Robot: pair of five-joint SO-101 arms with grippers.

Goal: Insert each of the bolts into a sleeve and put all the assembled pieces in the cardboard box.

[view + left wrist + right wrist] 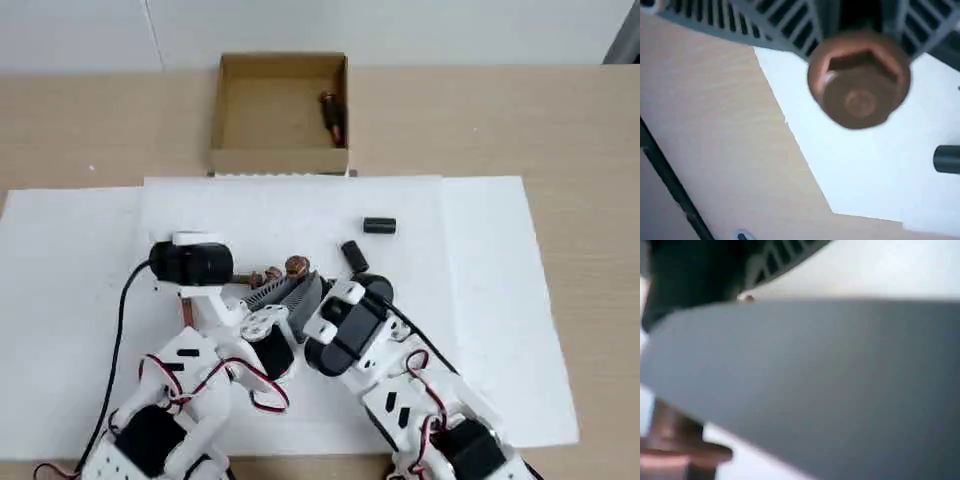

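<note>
My right gripper (312, 292) is the hardest to judge. A broad, blurred grey surface (830, 385) lies across its wrist view, so I cannot tell whether those fingers are spread or pressed together. A copper-coloured smear (675, 452) sits at one corner of that view, too blurred to identify.

My left gripper (283, 283) meets the right one over the middle of the white foam sheet (480, 300), toward its near edge. Its ribbed grey fingers (780, 25) converge on a copper-coloured metal bolt (857, 82) with a round flanged head and a hexagonal top. They pinch it from both sides, with the head facing my wrist and the shank hidden behind it. A second copper bolt (262, 277) lies half hidden beside the fingers, on my left.

Just beyond the right gripper, a short black cylindrical sleeve (354, 255) lies tilted on the sheet. A second black sleeve (379, 225) lies a little farther off, apart from the first.

At the sheet's far edge, the open brown cardboard box (280, 158) stands on the wooden table (560, 120). One assembled piece (332, 115), copper and black, lies inside along its right wall.
</note>
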